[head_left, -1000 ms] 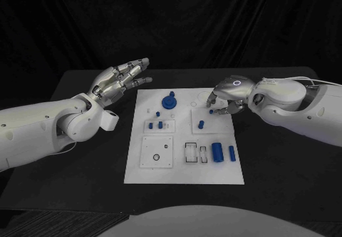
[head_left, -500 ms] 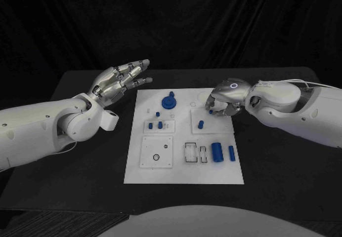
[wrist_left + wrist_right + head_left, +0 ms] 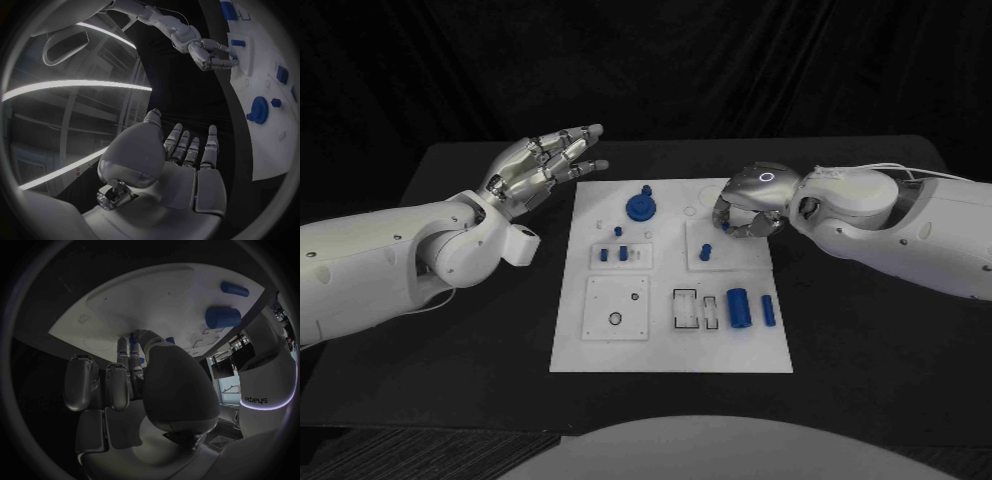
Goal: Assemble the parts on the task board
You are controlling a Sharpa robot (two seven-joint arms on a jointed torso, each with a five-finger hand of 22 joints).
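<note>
Black table (image 3: 877, 330) carries the white task board (image 3: 668, 345) with blue parts (image 3: 738, 308); left hand (image 3: 538, 165) hovers released beside it, right hand (image 3: 740, 212) curls over a small part, grasp unclear.

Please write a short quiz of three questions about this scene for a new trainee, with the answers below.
1. True or false: the left hand rests on the task board.
2. Which hand is over the board's far right part? A. left B. right
3. Fill in: the round blue part with a knob stands near the board's ___ edge.

Key:
1. False: it is raised beside the board, fingers apart, holding nothing.
2. B: the right hand is there, fingers curled down over a small blue part.
3. Far.
</note>
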